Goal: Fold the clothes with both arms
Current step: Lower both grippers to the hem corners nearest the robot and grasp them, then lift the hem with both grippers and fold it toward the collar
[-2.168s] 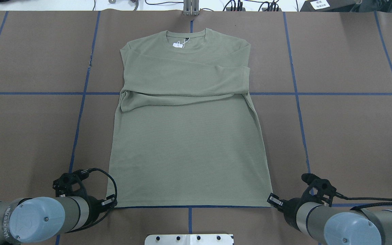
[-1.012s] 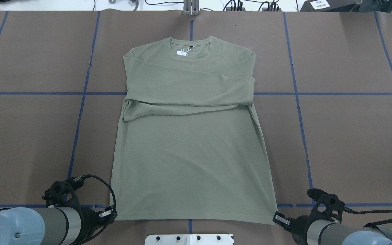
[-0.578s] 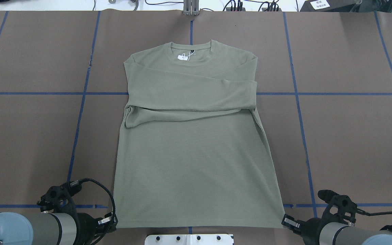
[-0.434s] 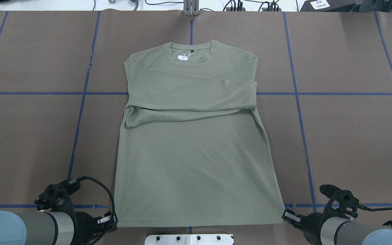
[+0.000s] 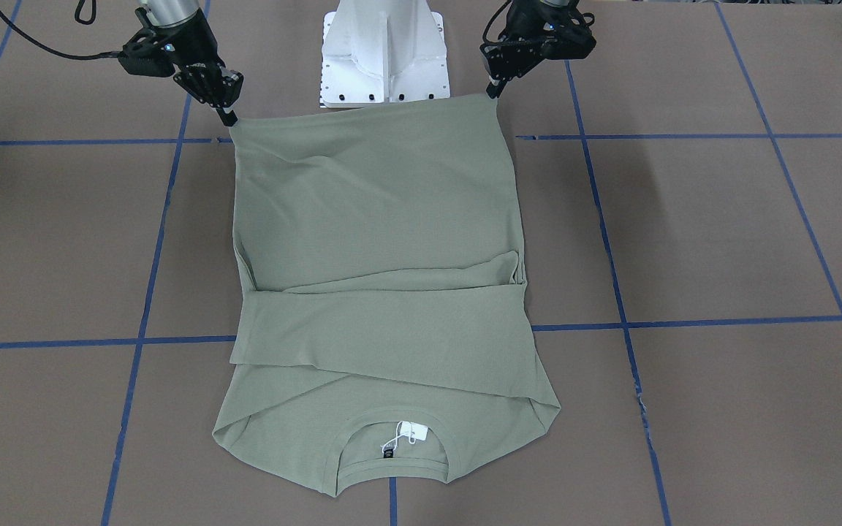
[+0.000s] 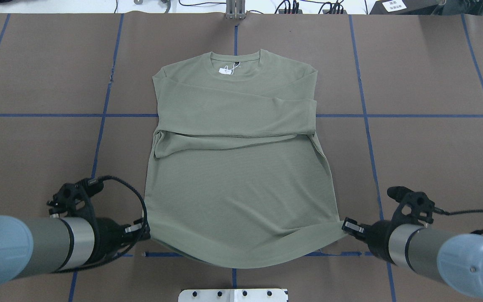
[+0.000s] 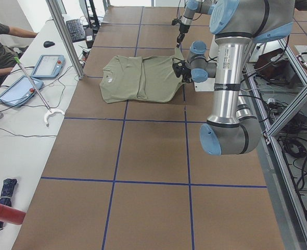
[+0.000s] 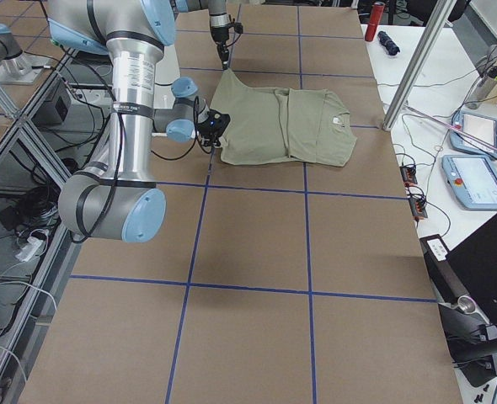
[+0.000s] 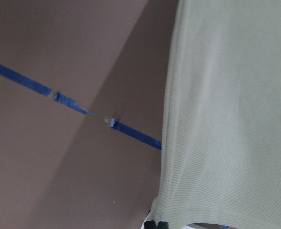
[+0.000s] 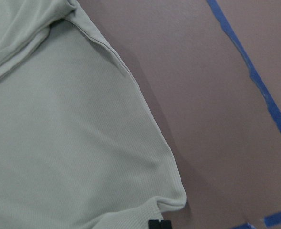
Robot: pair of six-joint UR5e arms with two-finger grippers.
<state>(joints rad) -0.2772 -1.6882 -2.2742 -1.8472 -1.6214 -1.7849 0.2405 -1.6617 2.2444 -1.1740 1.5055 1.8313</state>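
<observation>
As shirt point(image 6: 237, 167) sags, L tool point(image 6: 146, 232), R tool point(image 6: 345, 225) — clamped on corners

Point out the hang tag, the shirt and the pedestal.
white paper hang tag point(image 5: 415, 432), front-facing view, its face
sage-green knit shirt point(image 6: 239, 188), overhead view, middle of body
white metal pedestal base point(image 5: 384, 58), front-facing view, front face

The left gripper point(image 6: 144, 232) and the right gripper point(image 6: 345, 225) are held low and turned inward toward each other. Each is pinched shut on a corner of the shirt point(image 6: 237, 188).

A robotics lab: brown paper-covered table point(image 6: 426, 63) gridded with blue tape point(image 6: 434, 115), blue-rimmed teach pendants point(image 7: 47, 66) on a white bench point(image 7: 23, 130).
</observation>
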